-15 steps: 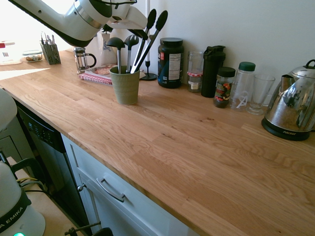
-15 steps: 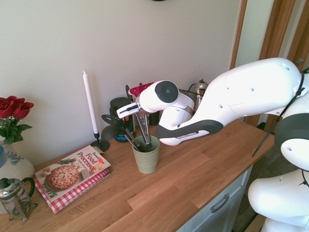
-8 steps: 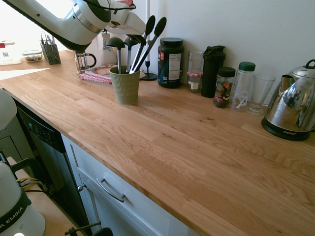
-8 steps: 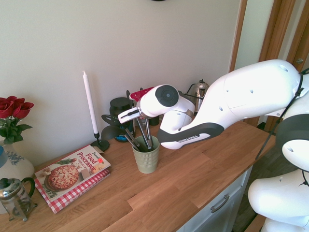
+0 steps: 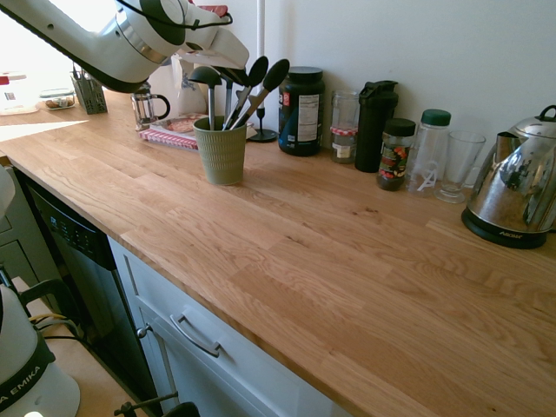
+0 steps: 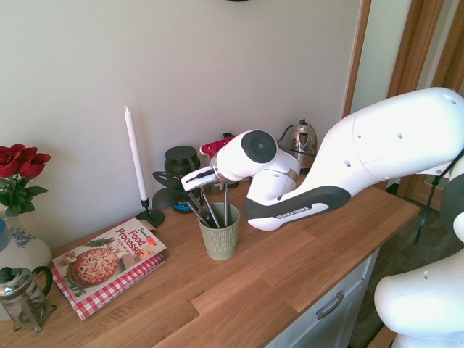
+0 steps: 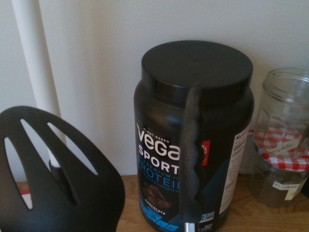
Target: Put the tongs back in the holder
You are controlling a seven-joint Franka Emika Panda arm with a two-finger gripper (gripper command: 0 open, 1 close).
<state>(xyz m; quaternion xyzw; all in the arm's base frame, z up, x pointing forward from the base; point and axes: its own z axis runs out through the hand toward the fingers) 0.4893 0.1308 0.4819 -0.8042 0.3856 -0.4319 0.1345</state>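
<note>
Standing tongs [image 5: 253, 90]: sat joined end down inside holder [image 5: 221, 153], black tips up and leaning out over the rim toward protein tub [image 5: 301, 110]; looked already seated.
Holder: stood upright on counter [image 5: 347, 261], shared with ladle [image 5: 205, 76] and slotted spatula [image 7: 58, 169]; crowded inside.
Step in hand: judged as the release and let-go, with placement effectively done.
Doing it well: should part the jaws fully before any retreat, then back out up along the line of the tong arms, not sideways. Dragging a tip would likely tilt the cup or pull the tongs back out.
Risk: light cup, tall top-heavy load; a snag on ladle or spatula could tip it. Candle [image 6: 134, 156] stood close behind, so worth keeping the exit path off it.
Gripper [image 6: 197, 178]: hung just above the holder rim, at the upper part of the tong arms. Could not tell from either outside view whether apart or clamped on the tongs.
Arm pose: reached in over the counter, wrist pitched forward and down toward the wall, forearm well above the worktop.
</note>
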